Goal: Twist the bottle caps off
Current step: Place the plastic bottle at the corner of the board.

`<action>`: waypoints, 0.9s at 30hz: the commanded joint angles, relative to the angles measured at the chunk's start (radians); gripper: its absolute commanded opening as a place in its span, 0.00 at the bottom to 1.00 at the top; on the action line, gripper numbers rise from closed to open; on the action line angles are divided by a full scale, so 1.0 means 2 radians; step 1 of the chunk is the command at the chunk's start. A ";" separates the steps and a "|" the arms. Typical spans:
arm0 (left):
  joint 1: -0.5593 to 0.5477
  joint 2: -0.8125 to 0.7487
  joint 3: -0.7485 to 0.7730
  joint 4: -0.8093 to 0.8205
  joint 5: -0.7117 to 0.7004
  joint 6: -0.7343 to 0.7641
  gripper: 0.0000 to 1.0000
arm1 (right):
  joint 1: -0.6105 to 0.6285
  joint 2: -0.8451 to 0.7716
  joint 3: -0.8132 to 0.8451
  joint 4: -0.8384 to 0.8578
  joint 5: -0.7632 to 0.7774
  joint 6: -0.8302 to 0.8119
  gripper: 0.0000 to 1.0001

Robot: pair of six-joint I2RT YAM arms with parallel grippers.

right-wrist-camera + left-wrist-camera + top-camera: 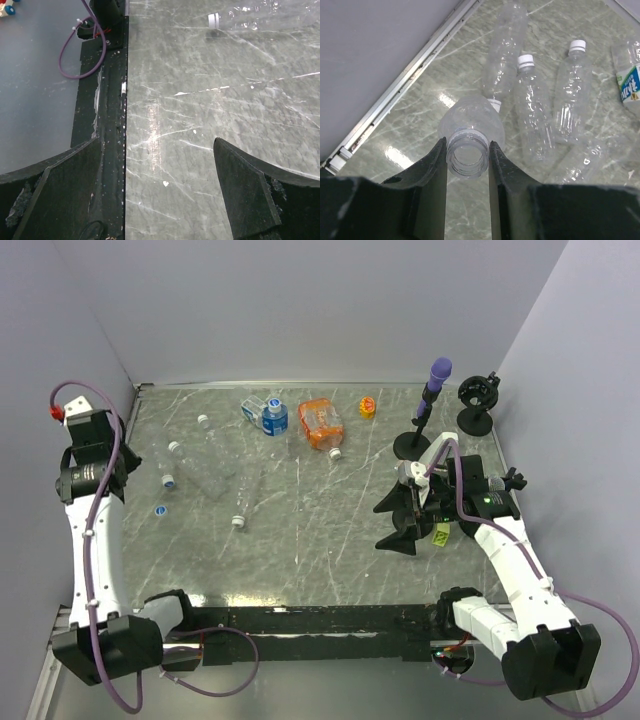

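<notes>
Since the left end effector point(467, 150) is clamped on the bare neck of an uncapped bottle point(472, 117), mouth toward its wrist and long axis running away, that bottle should be laid aside gently. Capped bottles lie flat on the worktop point(410, 125), white caps point(525, 61) pointing different ways. The right end effector point(157, 145) hangs wide apart, empty.

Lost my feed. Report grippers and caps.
Left gripper shut on open-necked bottle. Right gripper open, empty. White caps on bottles beyond. Nothing blocking.
</notes>
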 commanded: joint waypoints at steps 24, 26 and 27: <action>0.067 0.145 0.047 0.029 0.044 0.054 0.27 | -0.006 0.016 -0.002 0.016 -0.011 -0.004 0.99; 0.067 0.149 0.053 0.026 0.046 0.054 0.36 | -0.007 0.015 -0.002 0.016 -0.009 -0.004 0.99; 0.067 0.152 0.056 0.023 0.047 0.053 0.38 | -0.006 0.016 -0.002 0.017 -0.009 -0.004 0.99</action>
